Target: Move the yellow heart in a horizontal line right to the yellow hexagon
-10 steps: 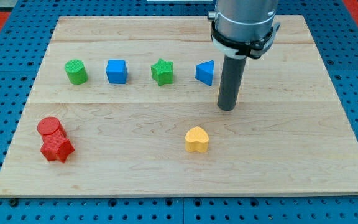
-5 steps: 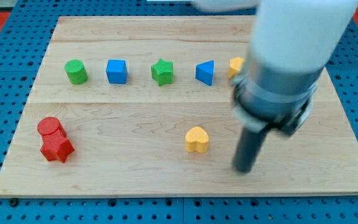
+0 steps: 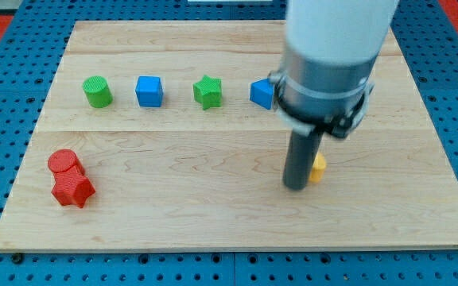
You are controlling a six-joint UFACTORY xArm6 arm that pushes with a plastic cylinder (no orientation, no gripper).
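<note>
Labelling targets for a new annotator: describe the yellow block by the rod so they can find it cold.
Start at the light wooden board and find the dark rod hanging over the view's right half. My tip sits at the view's left of the small yellow block, which is mostly hidden. It is the only yellow piece visible; its shape cannot be made out.

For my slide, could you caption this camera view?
My tip touches the mostly hidden yellow block, below a row of green and blue blocks.

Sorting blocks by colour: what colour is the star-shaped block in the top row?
Green. The star shows clearly in the camera view.
</note>
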